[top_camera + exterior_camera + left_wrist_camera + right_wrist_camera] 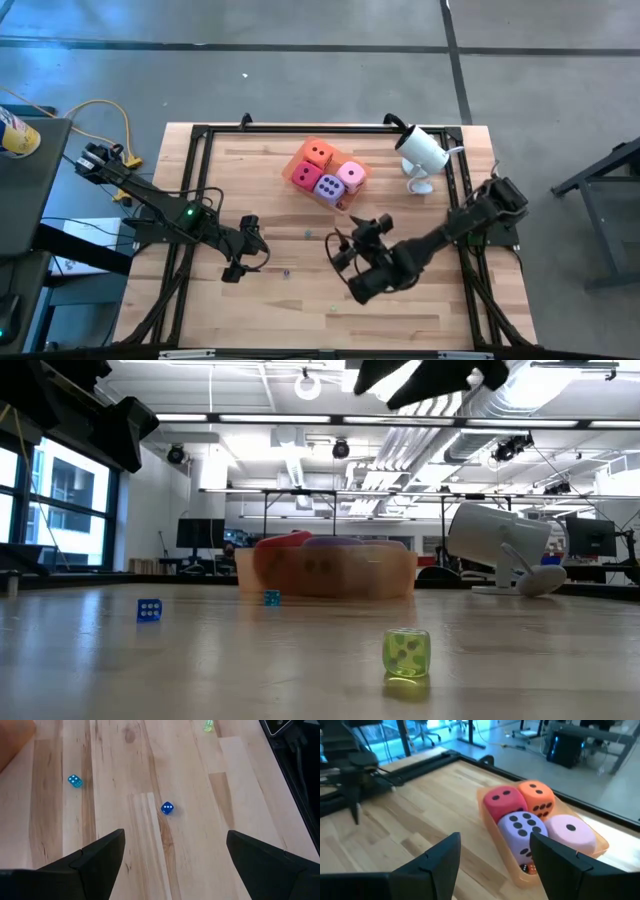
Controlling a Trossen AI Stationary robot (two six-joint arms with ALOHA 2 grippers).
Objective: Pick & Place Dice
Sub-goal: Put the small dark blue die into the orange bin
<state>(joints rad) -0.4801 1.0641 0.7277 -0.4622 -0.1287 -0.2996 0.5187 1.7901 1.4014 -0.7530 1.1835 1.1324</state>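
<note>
- Both end effectors hang empty over the desk with fingers spread: the left end effector (236,262) at about eight o'clock from the desk's middle, the right end effector (345,248) near the centre.
- Right's fingers face the tray (600,851) at twelve o'clock, probably backing away after placing a small die.
- Packed tight in that translucent orange tray sit four large dice: the red die (502,802), orange die (537,796), purple die (524,831) and pink die (570,834), touching one another, with small dice in a corner.
- Loose on the bare wood lie three small dice: a blue die (167,808), a lighter blue die (75,781) and a green die (406,652).
- White camera (421,150) stands at two o'clock.
</note>
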